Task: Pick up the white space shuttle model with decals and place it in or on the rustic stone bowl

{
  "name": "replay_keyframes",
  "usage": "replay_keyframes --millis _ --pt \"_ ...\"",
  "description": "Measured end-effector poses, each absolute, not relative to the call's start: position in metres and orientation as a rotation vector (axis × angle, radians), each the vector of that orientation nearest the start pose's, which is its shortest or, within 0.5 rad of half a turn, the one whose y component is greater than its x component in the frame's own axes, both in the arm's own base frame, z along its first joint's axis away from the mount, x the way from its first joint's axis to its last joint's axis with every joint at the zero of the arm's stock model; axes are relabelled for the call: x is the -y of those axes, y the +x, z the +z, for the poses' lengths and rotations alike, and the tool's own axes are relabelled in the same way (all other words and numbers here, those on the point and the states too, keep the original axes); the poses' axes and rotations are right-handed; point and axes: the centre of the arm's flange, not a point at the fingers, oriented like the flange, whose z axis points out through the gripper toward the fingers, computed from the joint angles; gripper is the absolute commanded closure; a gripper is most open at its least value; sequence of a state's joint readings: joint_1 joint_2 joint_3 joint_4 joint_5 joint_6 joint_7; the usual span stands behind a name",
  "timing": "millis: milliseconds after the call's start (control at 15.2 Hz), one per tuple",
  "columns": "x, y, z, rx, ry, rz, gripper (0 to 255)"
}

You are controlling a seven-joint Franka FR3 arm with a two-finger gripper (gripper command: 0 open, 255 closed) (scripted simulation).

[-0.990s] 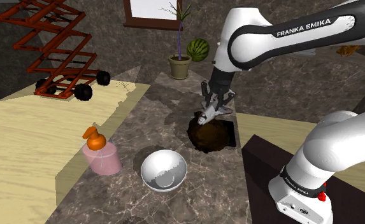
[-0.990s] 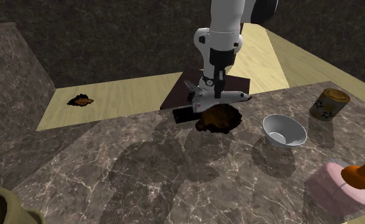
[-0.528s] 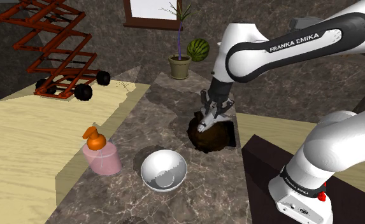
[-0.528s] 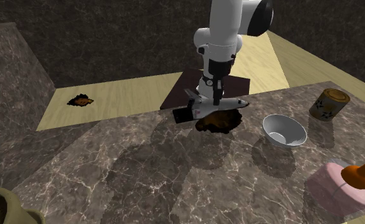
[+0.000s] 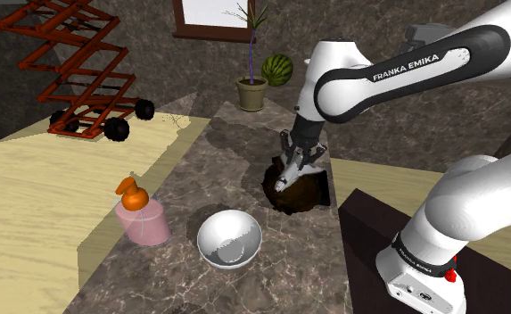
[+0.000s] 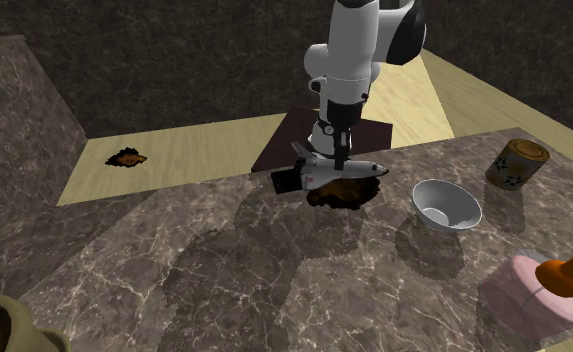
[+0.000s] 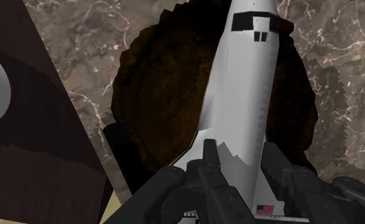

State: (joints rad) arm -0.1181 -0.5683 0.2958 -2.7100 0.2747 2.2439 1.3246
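My black gripper (image 5: 292,164) (image 6: 336,160) (image 7: 244,172) is shut on the white space shuttle model (image 7: 241,102) (image 6: 332,172) (image 5: 286,176), clasping it near its tail. The shuttle has black window decals near the nose and a small flag by the tail. It hangs low over the dark brown rough bowl (image 7: 162,95) (image 6: 349,193) (image 5: 293,192), nose reaching across the bowl's rim. Whether the shuttle touches the bowl I cannot tell.
A silver bowl (image 5: 229,239) (image 6: 445,204) and a pink soap dispenser (image 5: 141,216) (image 6: 536,290) stand on the marble top (image 6: 224,260). A brown can (image 6: 515,163) sits at the second exterior view's right. The dark stand (image 7: 28,153) lies beside the bowl. A potted plant (image 5: 251,87) stands behind.
The gripper has lowered with the shuttle toward the dark bowl, and the arm's upper link has swung down a little. The bowl and other items have not moved.
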Motion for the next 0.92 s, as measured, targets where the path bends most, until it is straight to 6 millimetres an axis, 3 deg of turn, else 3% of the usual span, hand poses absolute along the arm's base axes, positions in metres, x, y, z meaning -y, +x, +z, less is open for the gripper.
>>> replay_keyframes --millis 66,132,528,924 --pt "-0.067 0.362 0.400 -1.890 -2.369 -0.041 255" --pt "-0.067 0.362 0.400 -1.890 -2.369 -0.041 0" --pt "-0.067 0.362 0.400 -1.890 -2.369 -0.042 0" --pt "-0.064 0.358 0.445 -1.889 -2.368 -0.043 0"
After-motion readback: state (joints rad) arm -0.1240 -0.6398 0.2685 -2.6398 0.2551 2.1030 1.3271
